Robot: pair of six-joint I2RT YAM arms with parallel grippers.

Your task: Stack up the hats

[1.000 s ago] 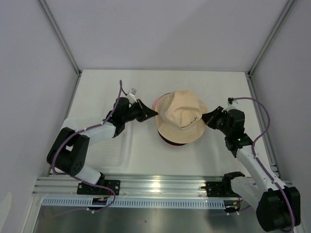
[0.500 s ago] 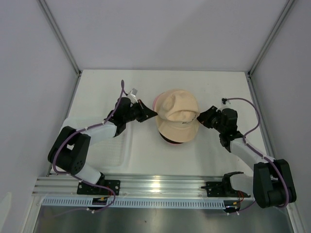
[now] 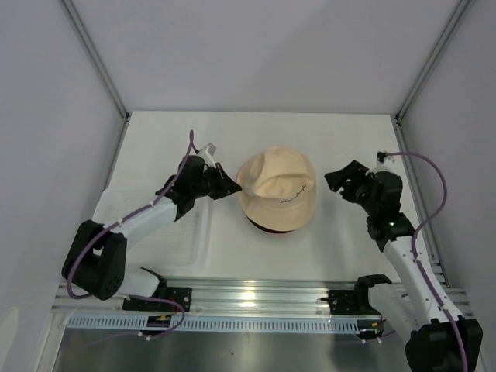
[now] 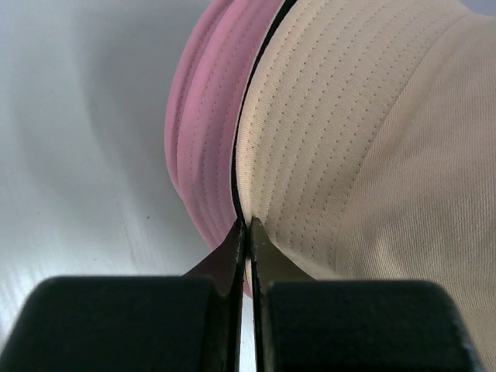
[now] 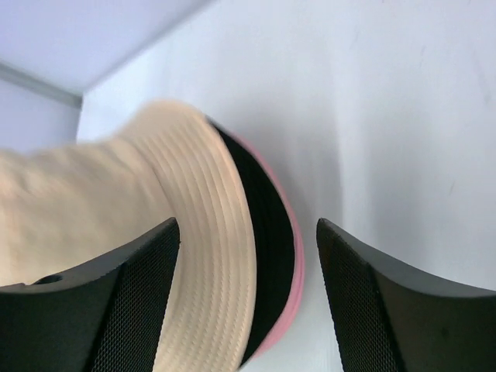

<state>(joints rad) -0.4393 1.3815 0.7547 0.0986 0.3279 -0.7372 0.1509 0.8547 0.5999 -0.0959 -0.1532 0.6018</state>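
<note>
Stacking looks nearly done: mid-frame on the worktop [image 3: 325,136], beige hat [image 3: 275,188] tops black hat [image 5: 267,232] and pink hats [image 4: 205,132]. At the brims' left edge, left hand [image 3: 233,190] is clenched; right hand [image 3: 334,184], released, sits just right. Letting go remains.

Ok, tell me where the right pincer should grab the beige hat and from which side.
Probably the brim of the beige hat on its right edge, with the right pincer coming in low from the right. There the brim flares as a thin flap over the black hat and pink hat, while the crown is a broad soft dome.
</note>
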